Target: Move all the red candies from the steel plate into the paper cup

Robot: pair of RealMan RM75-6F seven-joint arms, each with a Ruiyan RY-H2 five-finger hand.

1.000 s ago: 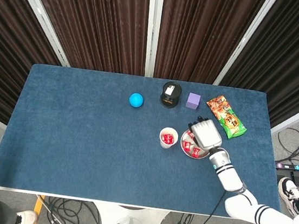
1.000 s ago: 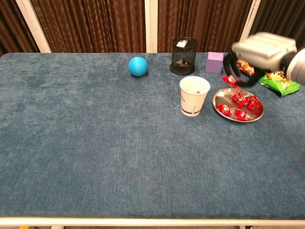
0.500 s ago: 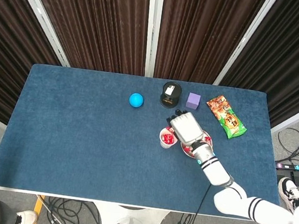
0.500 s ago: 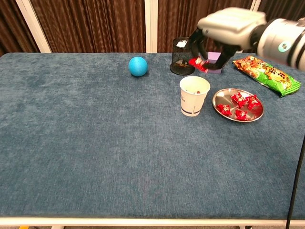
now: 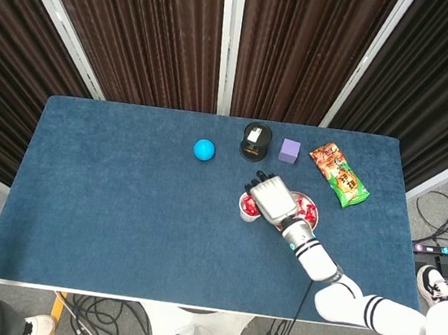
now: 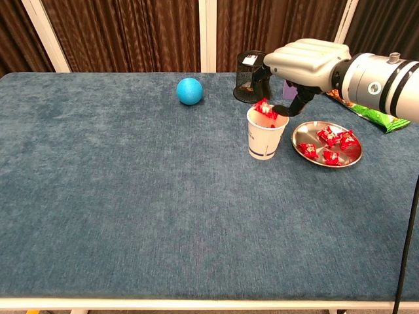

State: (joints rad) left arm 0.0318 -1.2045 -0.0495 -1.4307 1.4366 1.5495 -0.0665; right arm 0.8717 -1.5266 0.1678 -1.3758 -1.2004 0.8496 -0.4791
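right hand over the paper cup, a red candy pinched in its fingertips.

the candy hangs at the cup's rim, just above the opening. more red candies lie on the steel plate just beside the cup on the blue table. a blue ball, black mesh cup and green snack bag sit farther back. the left hand shows at the left edge of the head view.
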